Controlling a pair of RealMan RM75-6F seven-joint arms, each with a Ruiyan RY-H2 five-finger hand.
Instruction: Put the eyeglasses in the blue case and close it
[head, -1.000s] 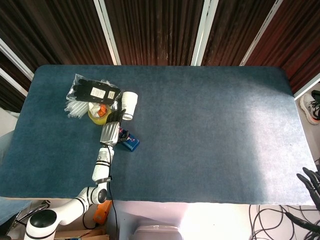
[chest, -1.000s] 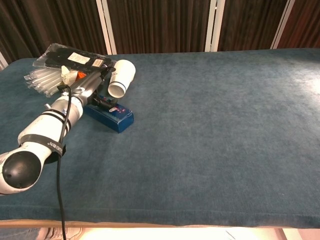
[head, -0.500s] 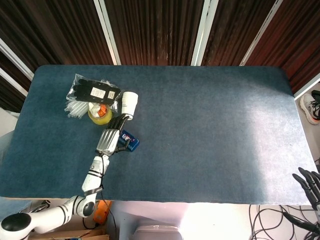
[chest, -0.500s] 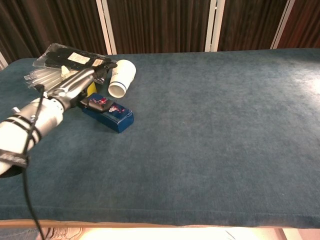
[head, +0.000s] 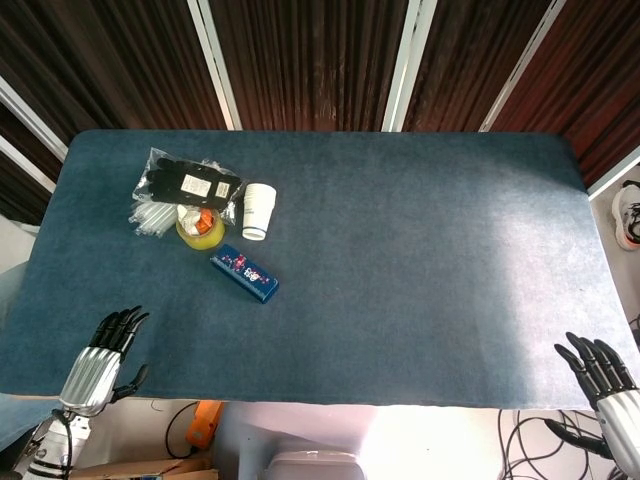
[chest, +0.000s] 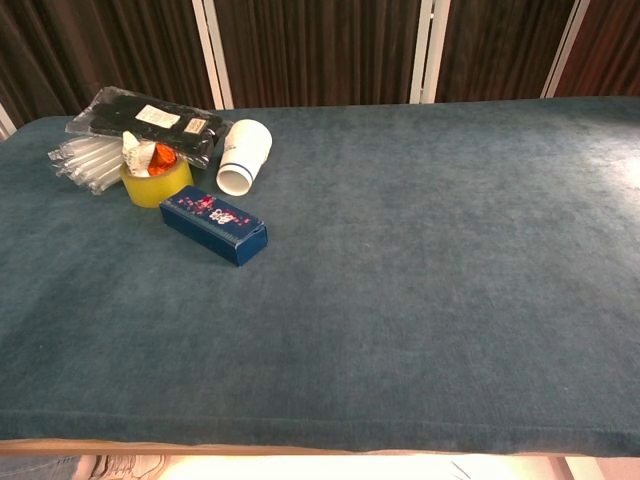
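Observation:
The blue case (head: 244, 274) (chest: 213, 224) lies closed on the dark blue table, left of centre, with a small printed label on its lid. No eyeglasses show in either view. My left hand (head: 101, 359) hovers at the table's near left edge, fingers spread and empty, well short of the case. At the near right corner my right hand (head: 605, 374) is also spread with nothing in it. Neither hand appears in the chest view.
Behind the case stand a yellow tape roll (head: 199, 229) (chest: 155, 180), a white paper cup (head: 259, 210) (chest: 242, 155) on its side, a black packet (head: 192, 183) (chest: 145, 121) and a bag of clear tubes (head: 155, 216) (chest: 88, 160). The table (head: 420, 260) stretches right.
My left arm has pulled back from the case to the table's near left edge, leaving the case closed where it lay. My right hand has sunk a little.

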